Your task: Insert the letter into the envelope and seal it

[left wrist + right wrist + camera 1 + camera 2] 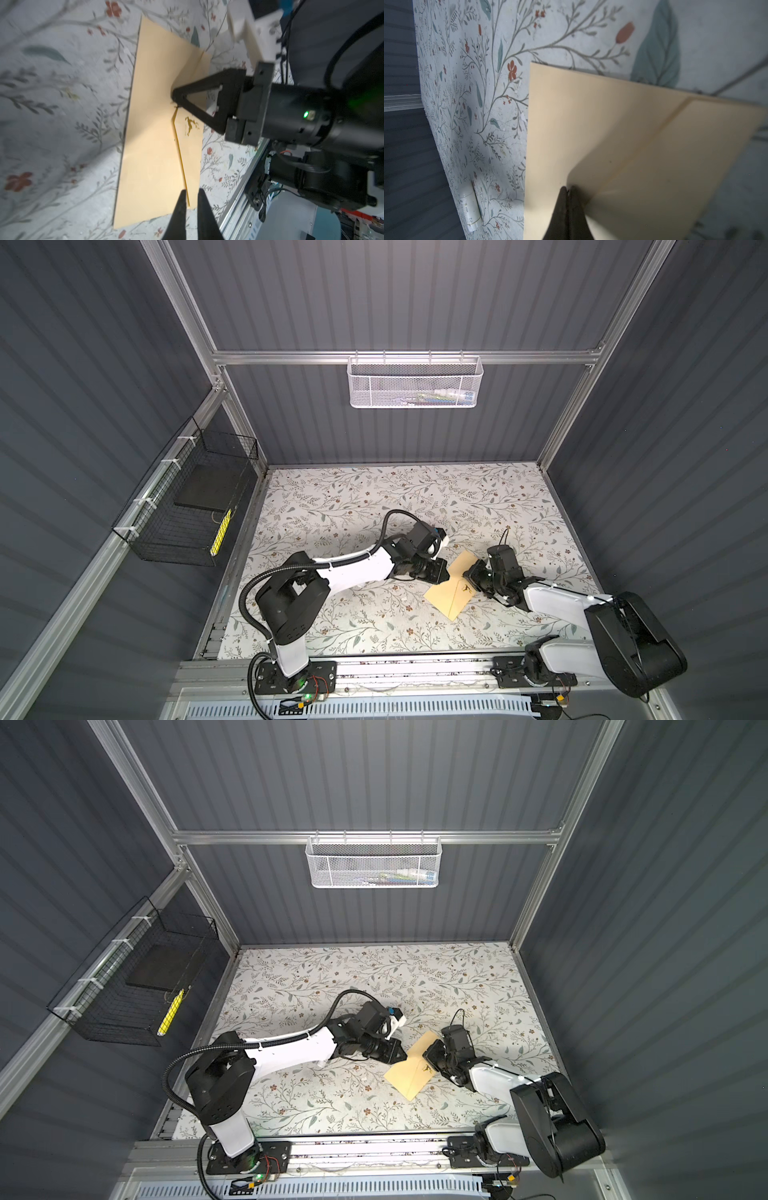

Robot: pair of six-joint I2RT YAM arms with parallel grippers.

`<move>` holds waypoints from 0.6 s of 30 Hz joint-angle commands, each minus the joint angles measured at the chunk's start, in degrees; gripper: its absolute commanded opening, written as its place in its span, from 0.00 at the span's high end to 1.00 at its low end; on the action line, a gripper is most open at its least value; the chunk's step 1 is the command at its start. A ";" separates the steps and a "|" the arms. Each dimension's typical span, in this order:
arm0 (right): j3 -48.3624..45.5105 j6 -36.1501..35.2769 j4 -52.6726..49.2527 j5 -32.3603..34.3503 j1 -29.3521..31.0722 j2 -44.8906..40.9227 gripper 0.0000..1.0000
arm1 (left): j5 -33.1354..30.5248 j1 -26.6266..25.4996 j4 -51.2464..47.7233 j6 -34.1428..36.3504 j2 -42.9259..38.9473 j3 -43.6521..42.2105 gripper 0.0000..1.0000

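A tan envelope (451, 595) (409, 1073) lies flat on the floral table, its folded flap side with a small gold deer mark (190, 126) facing up. My right gripper (464, 573) (568, 188) is shut, and its tip (174, 97) presses down on the middle of the envelope (633, 135), where the paper dents. My left gripper (444, 573) (191, 192) hovers at the envelope's (153, 145) near end over the flap's edge. Its jaws stand a narrow gap apart with nothing between them. The letter is hidden from every view.
A small white cylindrical stick (470, 209) lies at the table's edge by the dark wall. A white mesh basket (415, 383) hangs on the back wall and a black wire basket (187, 514) on the left wall. A metal rail (415, 668) runs along the front.
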 commanded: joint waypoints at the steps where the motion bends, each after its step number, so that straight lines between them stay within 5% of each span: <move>1: -0.35 0.35 -4.39 1.20 0.71 2.03 1.00 | 1.83 -2.25 2.00 -1.12 0.98 -0.69 0.89; 18: -0.10 0.27 -4.39 1.36 1.09 2.91 1.00 | -2.48 -6.89 -0.16 -0.40 7.80 0.64 0.90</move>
